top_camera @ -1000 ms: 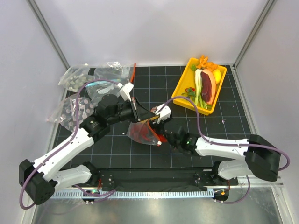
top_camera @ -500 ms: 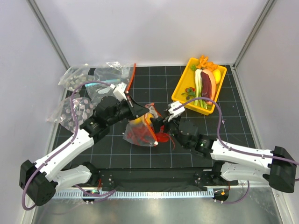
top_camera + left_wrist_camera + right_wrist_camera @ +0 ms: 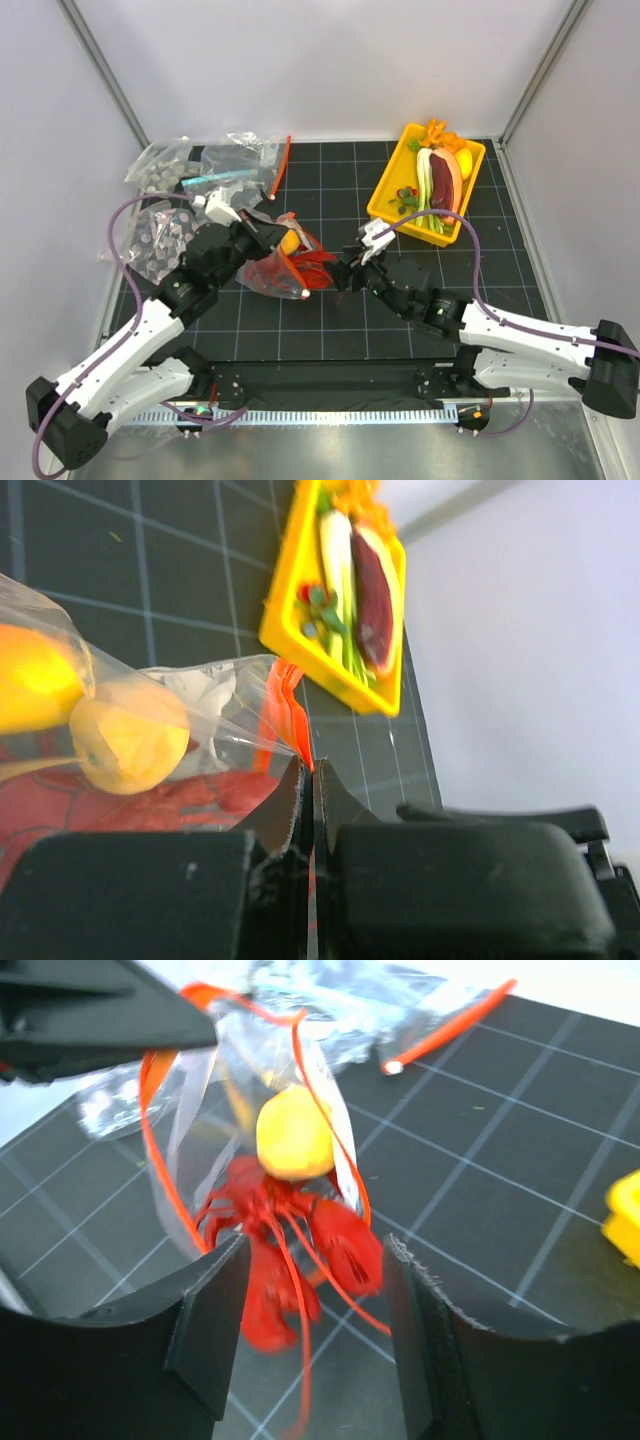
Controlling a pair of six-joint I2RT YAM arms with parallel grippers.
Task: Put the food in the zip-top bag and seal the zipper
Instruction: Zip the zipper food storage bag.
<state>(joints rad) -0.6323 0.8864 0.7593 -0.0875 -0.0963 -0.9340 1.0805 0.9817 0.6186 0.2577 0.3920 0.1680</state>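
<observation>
The zip-top bag (image 3: pixel 272 272) lies left of the mat's centre, mouth toward the right. My left gripper (image 3: pixel 275 226) is shut on its red-orange zipper (image 3: pixel 292 708) at the mouth's edge and holds that edge up. The left gripper (image 3: pixel 310 772) shows the strip pinched between its fingertips. Inside the bag are yellow fruit pieces (image 3: pixel 128 736) and the red lobster (image 3: pixel 285 1250), whose claws stick out of the open mouth. My right gripper (image 3: pixel 346 274) is open just right of the mouth. In the right wrist view the gripper (image 3: pixel 315 1260) has the claws between its fingers, untouched.
A yellow tray (image 3: pixel 384 196) at the back right holds a leek, a dark red slab and small pieces. Bags of grey discs (image 3: pixel 158 166) and a blue-strip bag (image 3: pixel 215 178) lie at the back left. Another bag's red strip (image 3: pixel 283 160) lies behind.
My left gripper has pulled the bag left by its strip. My right gripper has risen just right of the bag mouth and is closing. The lobster's claws now show outside the mouth.
</observation>
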